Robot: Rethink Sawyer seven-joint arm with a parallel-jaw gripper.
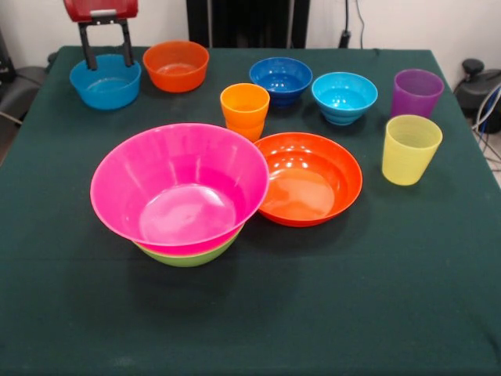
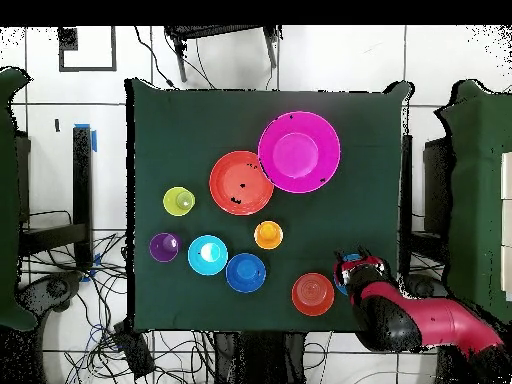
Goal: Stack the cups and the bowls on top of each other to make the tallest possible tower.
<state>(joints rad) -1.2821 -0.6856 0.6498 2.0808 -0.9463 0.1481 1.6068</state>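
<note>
The tower is a big pink bowl [image 1: 180,188] [image 2: 298,151] nested in a lime green bowl [image 1: 188,254]. A shallow orange bowl [image 1: 309,178] [image 2: 241,183] touches its side. The orange cup [image 1: 244,110] [image 2: 268,235] stands behind them. The yellow cup [image 1: 411,149] and purple cup [image 1: 416,92] are at the right. The small orange bowl [image 1: 176,66], dark blue bowl [image 1: 280,80] and cyan bowl [image 1: 344,97] sit along the back. My gripper [image 1: 109,61] [image 2: 350,272] is open at the far left corner. Its tips are above the small blue bowl [image 1: 106,81], holding nothing.
The dark green tablecloth [image 1: 376,298] covers the whole table. My red arm [image 2: 420,320] reaches in over the table's corner. Black equipment [image 1: 477,86] sits just off the right edge, and cables lie on the floor around the table.
</note>
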